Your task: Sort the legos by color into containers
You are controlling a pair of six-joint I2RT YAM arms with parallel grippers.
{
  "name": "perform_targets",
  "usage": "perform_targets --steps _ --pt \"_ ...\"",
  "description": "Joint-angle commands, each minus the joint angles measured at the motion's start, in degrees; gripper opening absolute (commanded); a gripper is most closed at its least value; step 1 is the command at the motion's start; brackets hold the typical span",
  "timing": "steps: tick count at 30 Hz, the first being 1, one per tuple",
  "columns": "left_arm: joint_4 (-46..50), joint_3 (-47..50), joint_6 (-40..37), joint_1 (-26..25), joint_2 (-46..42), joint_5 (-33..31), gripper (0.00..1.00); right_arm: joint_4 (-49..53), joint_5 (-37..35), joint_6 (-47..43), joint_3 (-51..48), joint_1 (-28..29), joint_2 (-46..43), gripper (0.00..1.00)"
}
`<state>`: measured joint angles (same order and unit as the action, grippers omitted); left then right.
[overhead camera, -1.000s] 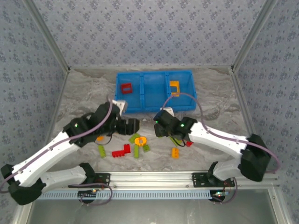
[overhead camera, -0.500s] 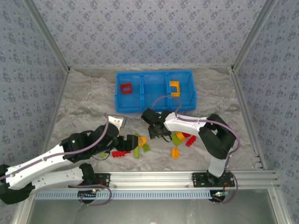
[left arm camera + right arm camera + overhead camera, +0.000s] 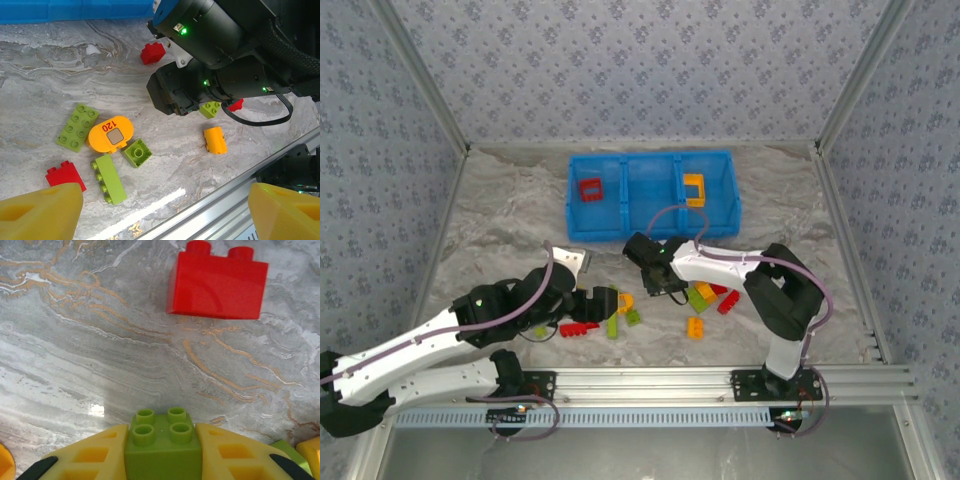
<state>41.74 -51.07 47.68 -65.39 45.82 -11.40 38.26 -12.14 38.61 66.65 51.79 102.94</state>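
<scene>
My right gripper (image 3: 162, 439) grips a green brick (image 3: 161, 456) low over the bench (image 3: 75, 365). A red brick (image 3: 216, 287) lies apart. My left gripper (image 3: 162, 202) hangs wide open.

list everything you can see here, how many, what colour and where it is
table: 1, grey marble look, under everything
walls: 3, patterned blue-grey, around the table
bin: 1, blue, three compartments, far middle of table
red frame: 1, red, bin's left compartment
yellow frame: 1, orange-yellow, bin's right compartment
loose green bricks: 5, lime, on table between the arms
loose red bricks: 5, red, same cluster
loose orange bricks: 3, orange, same cluster, one oval marked 120
held green brick: 1, lime, four studs, in right claw
left claw: 1, yellow fingers, open, by the cluster
right claw: 1, yellow fingers, closed on held green brick
</scene>
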Motion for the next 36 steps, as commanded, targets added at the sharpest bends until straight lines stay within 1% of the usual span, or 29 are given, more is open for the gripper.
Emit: perform_targets --steps 1,4,6,7,12,18,24,28,31,32,34,35,36 --pt "-1.3 -2.6 0.1 -0.5 0.0 -1.5 0.86 2.6 -3.2 0.4 0.5 0.4 -3.7 0.31" --pt "-1.1 -4.9 -0.6 -0.5 0.9 -3.6 0.86 4.7 -4.5 -1.0 4.6 -0.2 -6.4 0.31" --pt "-0.3 -7.2 -0.8 -0.5 2.0 -6.5 0.86 5.2 -4.0 -2.1 8.6 -2.0 -6.7 0.32" --pt "-0.2 -8.1 -1.1 -0.5 2.5 -7.9 0.86 5.1 -3.6 -4.0 10.5 -3.0 -6.1 0.32" --pt "0.4 -13.4 -2.2 -0.5 7.4 -13.7 0.85 4.8 -1.5 -7.8 23.0 -9.1 2.7 0.31" --pt "0.8 -18.8 -3.7 -0.5 14.0 -16.1 0.82 3.7 0.8 -10.0 34.4 -13.6 14.0 0.31" --pt "1.4 -22.0 -4.5 -0.5 18.2 -17.6 0.81 3.3 3.5 -9.1 40.0 -16.7 21.6 0.31" --pt "1.5 -22.5 -4.6 -0.5 20.0 -18.1 0.81 4.0 4.8 -9.1 43.9 -17.6 25.6 0.32" --pt "2.0 -22.3 -4.2 -0.5 20.6 -18.3 0.81 5.4 5.1 -9.2 46.7 -17.9 27.9 0.37" --pt "2.5 -22.3 -4.0 -0.5 20.8 -18.3 0.81 5.9 5.2 -9.2 47.4 -17.9 28.3 0.41" --pt "3.7 -21.9 -3.0 -0.5 20.7 -18.7 0.81 6.4 4.7 -9.6 48.0 -17.6 27.8 0.53" --pt "4.2 -21.7 -2.6 -0.5 20.5 -18.9 0.81 6.5 4.1 -9.6 47.9 -17.5 27.0 0.58" --pt "5.0 -21.4 -2.0 -0.5 20.2 -19.2 0.81 6.8 3.5 -9.8 47.7 -17.3 25.9 0.61"
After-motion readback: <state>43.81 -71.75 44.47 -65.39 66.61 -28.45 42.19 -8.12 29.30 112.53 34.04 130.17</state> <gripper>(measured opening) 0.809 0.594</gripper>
